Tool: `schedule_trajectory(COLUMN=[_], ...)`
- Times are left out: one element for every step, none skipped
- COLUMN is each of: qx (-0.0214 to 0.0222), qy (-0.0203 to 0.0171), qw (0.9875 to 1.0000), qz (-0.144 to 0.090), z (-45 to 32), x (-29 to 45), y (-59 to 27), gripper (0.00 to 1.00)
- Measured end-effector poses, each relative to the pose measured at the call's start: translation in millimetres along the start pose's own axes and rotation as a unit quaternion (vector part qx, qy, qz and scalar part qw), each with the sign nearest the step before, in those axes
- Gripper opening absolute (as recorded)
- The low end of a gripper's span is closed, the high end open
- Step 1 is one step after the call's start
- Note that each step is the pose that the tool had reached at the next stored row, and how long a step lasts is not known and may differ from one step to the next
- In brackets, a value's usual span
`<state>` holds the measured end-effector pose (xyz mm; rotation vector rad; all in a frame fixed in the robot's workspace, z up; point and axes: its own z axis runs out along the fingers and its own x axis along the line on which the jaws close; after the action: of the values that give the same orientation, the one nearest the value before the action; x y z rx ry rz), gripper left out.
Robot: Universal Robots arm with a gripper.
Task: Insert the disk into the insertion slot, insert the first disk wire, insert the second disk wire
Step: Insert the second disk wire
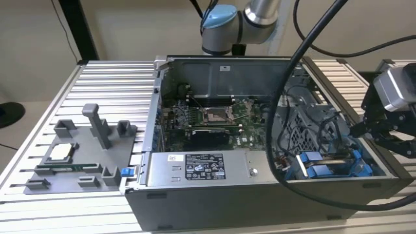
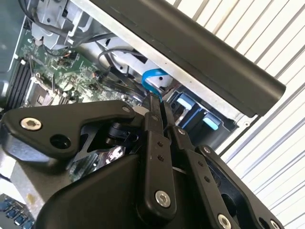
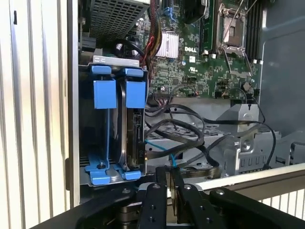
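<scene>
The disk stands on edge in its blue carrier inside the insertion slot, the grey bay with blue rails at the case's corner. In the exterior view the slot is at the lower right of the case, and my gripper reaches in over the case's right wall. In both wrist views the black fingers are pressed together on a thin blue disk wire. This wire loops off the fingertips toward the bay. My gripper is a short way from the disk's end.
Black cables lie tangled beside the bay over the grey metal bracket. The motherboard fills the case floor, with the grey power-supply box at the front. A grey fixture tray sits on the ribbed table at the exterior view's left.
</scene>
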<state>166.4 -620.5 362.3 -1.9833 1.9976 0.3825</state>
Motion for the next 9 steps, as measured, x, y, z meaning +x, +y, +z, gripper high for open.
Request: schedule_trajectory(qx=[-0.0001, -0.0001, -0.0002, -0.0002, -0.0003, -0.0003, -0.0004, -0.0004, -0.0005], qy=[0.0003, 0.0004, 0.0003, 0.0004, 0.0005, 0.0006, 0.0008, 0.0010, 0.0012], qw=[1.0000, 1.0000, 1.0000, 1.0000, 1.0000, 1.0000, 1.0000, 1.0000, 1.0000], qz=[0.000, 0.000, 0.000, 0.000, 0.000, 0.000, 0.000, 0.000, 0.000], z=[0.1, 0.2, 0.2, 0.1, -0.1, -0.1, -0.1, -0.2, -0.2], x=[-0.9, -1.6, -2.2, -2.7, -3.2, -3.7, -4.1, -4.6, -5.0], y=[1.7, 3.2, 4.7, 6.4, 8.0, 9.7, 11.3, 12.9, 14.7], gripper=[0.00, 0.00, 0.00, 0.00, 0.00, 0.00, 0.00, 0.00, 0.00])
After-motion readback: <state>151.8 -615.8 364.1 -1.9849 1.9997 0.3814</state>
